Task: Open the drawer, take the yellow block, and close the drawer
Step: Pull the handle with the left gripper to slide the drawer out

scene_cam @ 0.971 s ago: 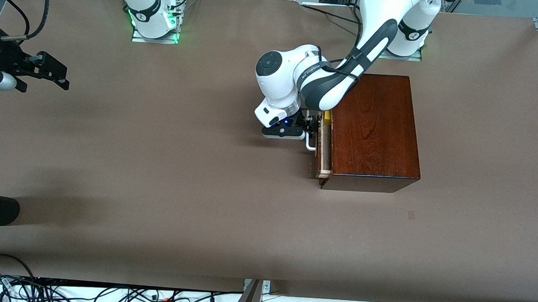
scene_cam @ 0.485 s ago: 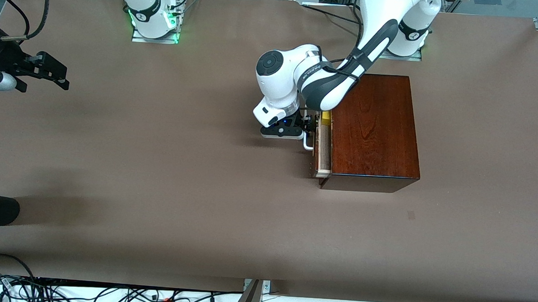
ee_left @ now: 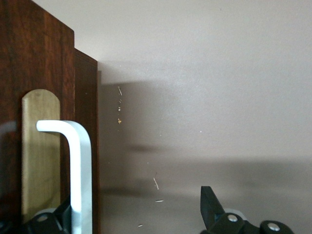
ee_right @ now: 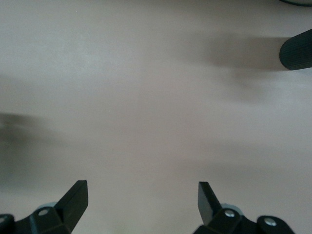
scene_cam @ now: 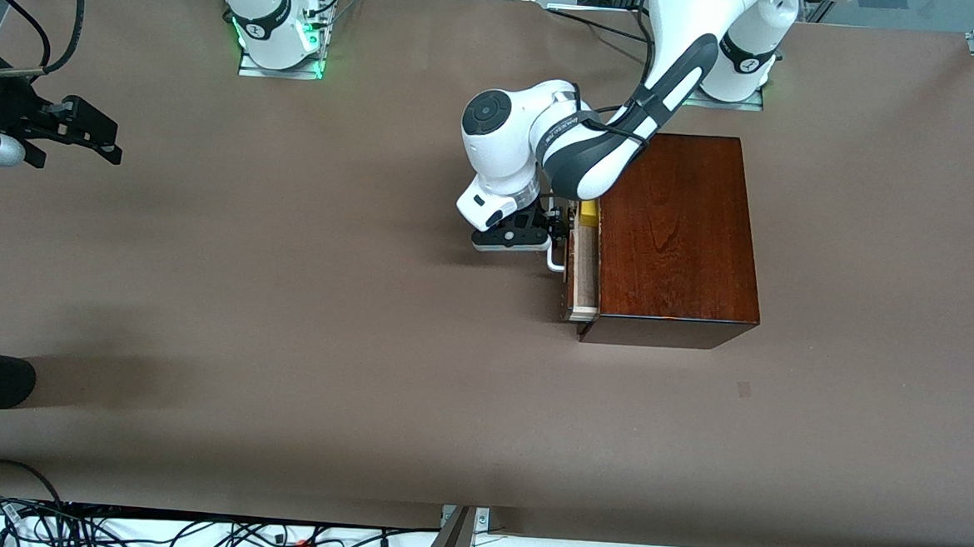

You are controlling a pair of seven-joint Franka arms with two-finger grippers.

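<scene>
Jaws on my left gripper (scene_cam: 562, 224) stand wide around the one drawer's (scene_cam: 585, 270) white handle (ee_left: 78, 170); one yellow block (scene_cam: 591, 216) sits inside. My right gripper (scene_cam: 86, 132) waits, jaws wide, over the counter (scene_cam: 283, 338).

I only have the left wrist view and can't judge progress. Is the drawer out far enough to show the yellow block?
Observer: Partly. The dark-fronted wooden drawer with the pale inside is out a little from the reddish-brown wooden box. The small yellow cube shows in its end farther from the front camera, beside your left tool.
Operator: And the other arm?
Observer: It waits. The right tool is open over bare brown table at the right arm's end.
</scene>
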